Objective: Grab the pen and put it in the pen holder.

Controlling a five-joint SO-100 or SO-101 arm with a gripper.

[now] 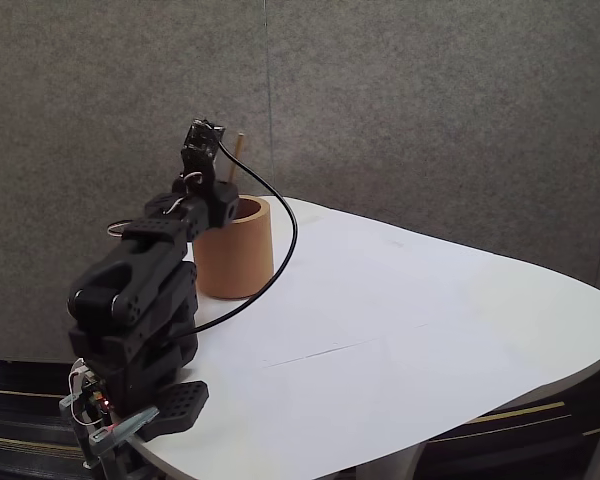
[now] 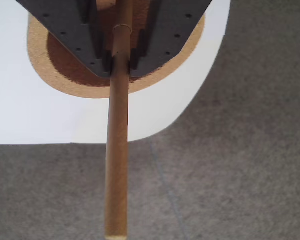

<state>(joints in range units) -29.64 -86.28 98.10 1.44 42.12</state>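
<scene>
On the white table (image 1: 400,330), the gripper (image 2: 121,62) hangs over the pen holder (image 1: 235,255), jaws pinched tight around the pen (image 2: 116,165).

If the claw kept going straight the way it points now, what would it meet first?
Most likely the grey partition wall: the claw, shut on the pen, points nearly level toward it. How far off the wall stands is unclear.

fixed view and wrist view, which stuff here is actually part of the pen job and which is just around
Part of the job:
- pen, clamped in the gripper
- pen holder, directly under the gripper
- gripper, shut on the pen

Just around:
- white table
- black cable looping off the arm
- grey partition wall
- grey carpet floor
</scene>
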